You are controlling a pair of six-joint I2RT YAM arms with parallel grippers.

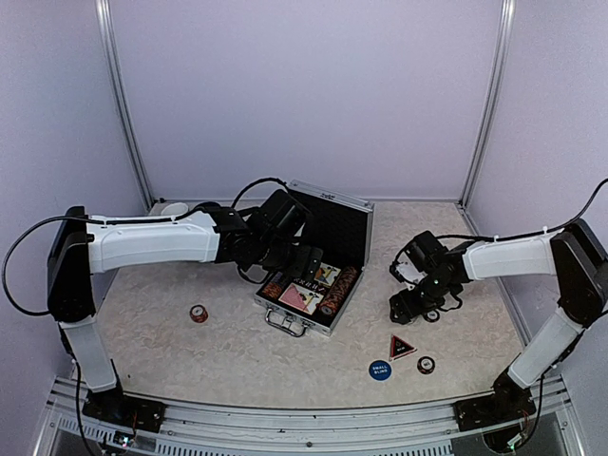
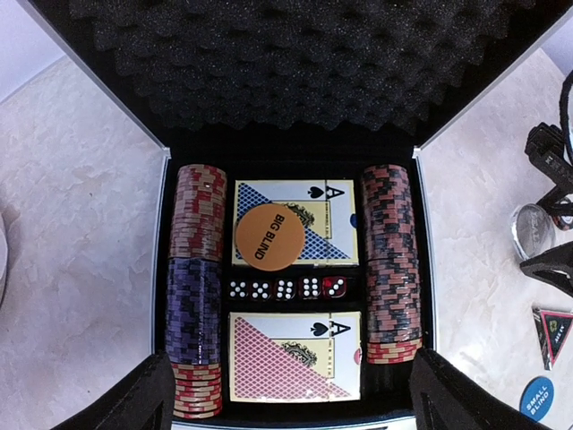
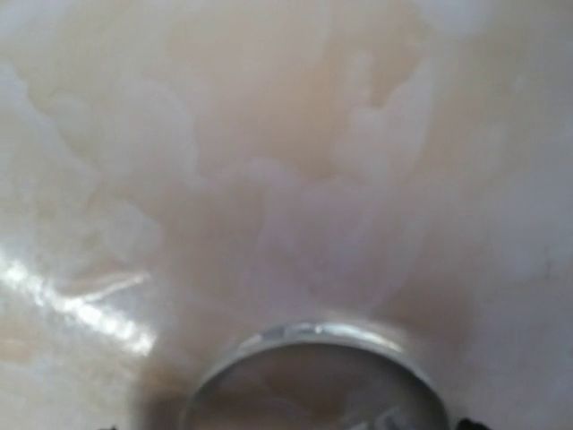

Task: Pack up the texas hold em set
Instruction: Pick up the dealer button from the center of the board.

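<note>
Marble table (image 1: 204, 353), open case (image 1: 340, 224), triangle marker (image 1: 402, 347), blue button (image 1: 380, 370)

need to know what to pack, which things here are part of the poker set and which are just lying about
Part of the job: silver case, chip rows, blue deck, red deck, dice, big blind button, small blind button, triangle marker, red chip, dark round button, clear disc

Just lying about: white round thing at back left

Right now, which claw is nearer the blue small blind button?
Right. The right claw hangs beyond the blue button; the left claw is over the open case, farther off.
</note>
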